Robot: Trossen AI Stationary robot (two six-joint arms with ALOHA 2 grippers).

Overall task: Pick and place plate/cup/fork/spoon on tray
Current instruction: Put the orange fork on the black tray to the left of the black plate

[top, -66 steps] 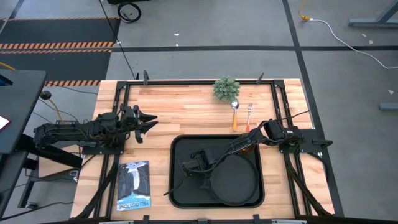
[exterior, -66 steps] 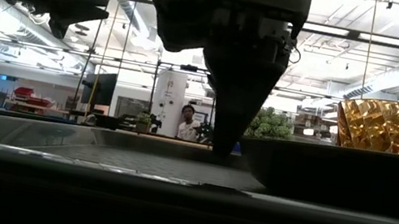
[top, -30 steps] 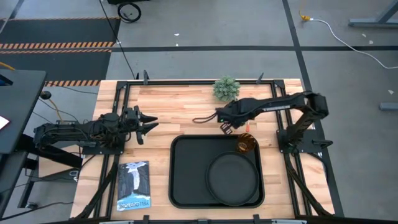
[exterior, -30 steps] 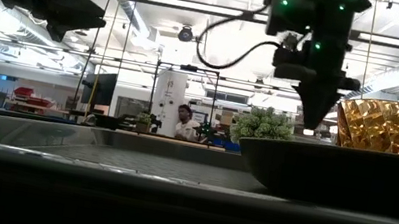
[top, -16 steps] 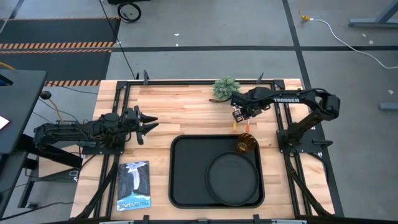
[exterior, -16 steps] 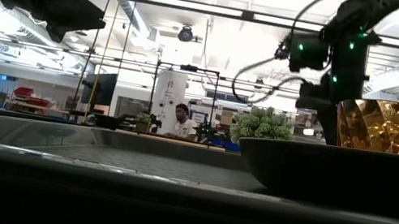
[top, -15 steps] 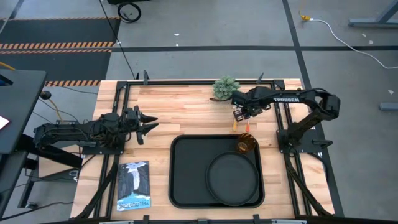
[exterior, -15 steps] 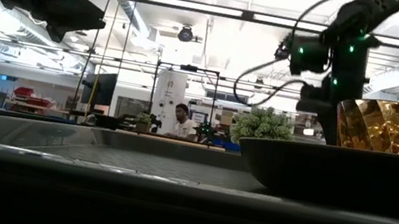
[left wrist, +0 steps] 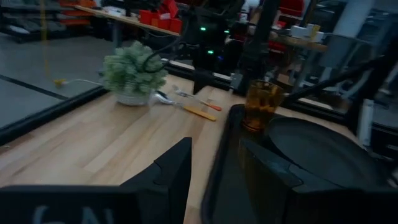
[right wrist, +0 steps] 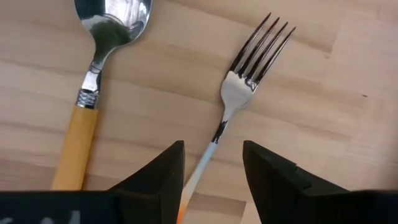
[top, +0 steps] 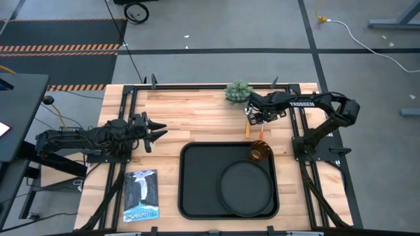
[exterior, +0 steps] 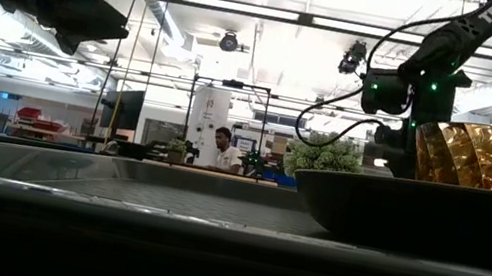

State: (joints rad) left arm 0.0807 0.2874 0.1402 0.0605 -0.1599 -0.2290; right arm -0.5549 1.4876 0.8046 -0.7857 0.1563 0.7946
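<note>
The fork [right wrist: 244, 84] and the spoon [right wrist: 99, 68] lie side by side on the wood table, beyond the tray's far right corner, with their orange handles [top: 248, 130] toward the tray. My right gripper [right wrist: 211, 165] is open just above the fork and points down. Its fingers stand on either side of the fork's thin neck without touching it. The black plate [top: 246, 188] lies in the right half of the black tray [top: 197, 180]. The amber cup [top: 260, 151] stands upright in the tray's far right corner. My left gripper [top: 155, 131] is open and empty at the table's left.
A small green potted plant [top: 239, 92] stands at the table's far edge, just beyond the spoon's bowl. A booklet [top: 141, 195] lies at the near left. The tray's left half is bare. A person [exterior: 221, 149] shows far off in the room behind.
My right gripper has gone toward the table's right edge, from over the tray to above the fork and spoon, and now points down over the fork. The cup, plate and tray have stayed in place.
</note>
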